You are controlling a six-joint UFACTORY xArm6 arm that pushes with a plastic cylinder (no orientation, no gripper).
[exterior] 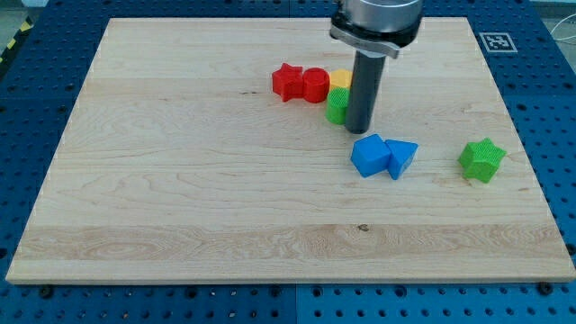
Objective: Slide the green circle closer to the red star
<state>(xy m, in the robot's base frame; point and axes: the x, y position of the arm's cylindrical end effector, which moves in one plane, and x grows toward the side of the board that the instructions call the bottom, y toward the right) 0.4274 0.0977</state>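
Observation:
The red star lies near the view's top centre, touching a red round block on its right. The green circle sits just below and right of the red round block, partly hidden by my rod. My tip is down on the board right against the green circle's right side. A yellow block peeks out above the green circle, mostly hidden behind the rod.
A blue block and a blue triangle-like block touch each other just below my tip. A green star lies at the view's right. The wooden board sits on a blue perforated table.

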